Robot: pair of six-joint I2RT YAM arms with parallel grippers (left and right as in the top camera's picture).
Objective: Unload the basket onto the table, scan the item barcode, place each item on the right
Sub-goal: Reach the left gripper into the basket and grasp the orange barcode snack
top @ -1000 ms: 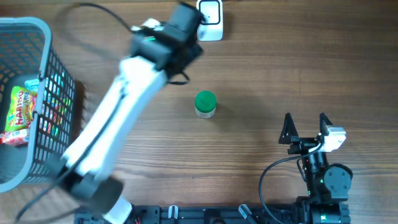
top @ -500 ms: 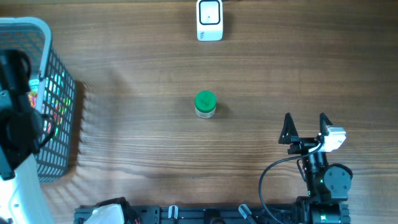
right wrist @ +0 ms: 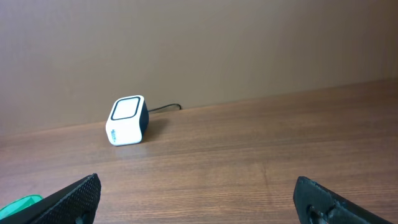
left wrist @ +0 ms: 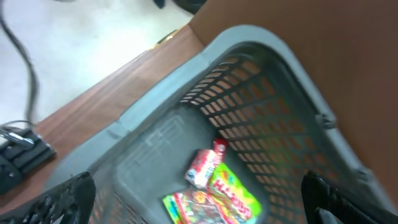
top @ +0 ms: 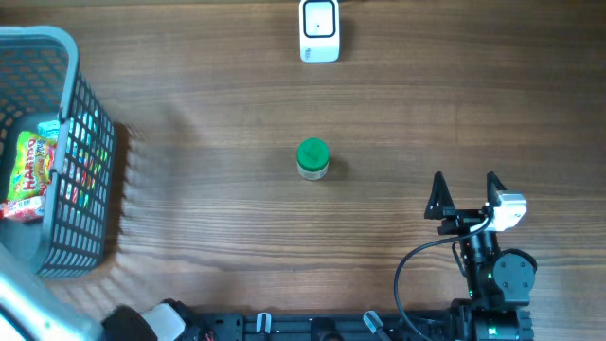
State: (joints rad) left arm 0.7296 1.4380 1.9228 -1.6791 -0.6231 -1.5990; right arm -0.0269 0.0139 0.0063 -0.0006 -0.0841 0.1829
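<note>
The white barcode scanner (top: 319, 30) stands at the table's far edge, also seen as the scanner (right wrist: 127, 121) in the right wrist view. A small jar with a green lid (top: 312, 158) sits mid-table. Bright candy bags (top: 30, 175) lie in the grey basket (top: 90, 142) at the left. My left gripper (left wrist: 200, 202) hangs open above the basket, over the candy bags (left wrist: 214, 190), holding nothing. Overhead, only a blur of the left arm (top: 28, 313) shows at the lower left corner. My right gripper (top: 465, 189) rests open and empty at the front right.
The basket's mesh wall (left wrist: 267, 124) and rim surround the bags. The scanner's cable (right wrist: 165, 107) runs off behind it. The green lid's edge (right wrist: 18, 202) shows at the lower left of the right wrist view.
My left arm has swung from near the scanner leftward over the basket and now shows only at the lower left corner. The right arm, jar and scanner have not moved.
</note>
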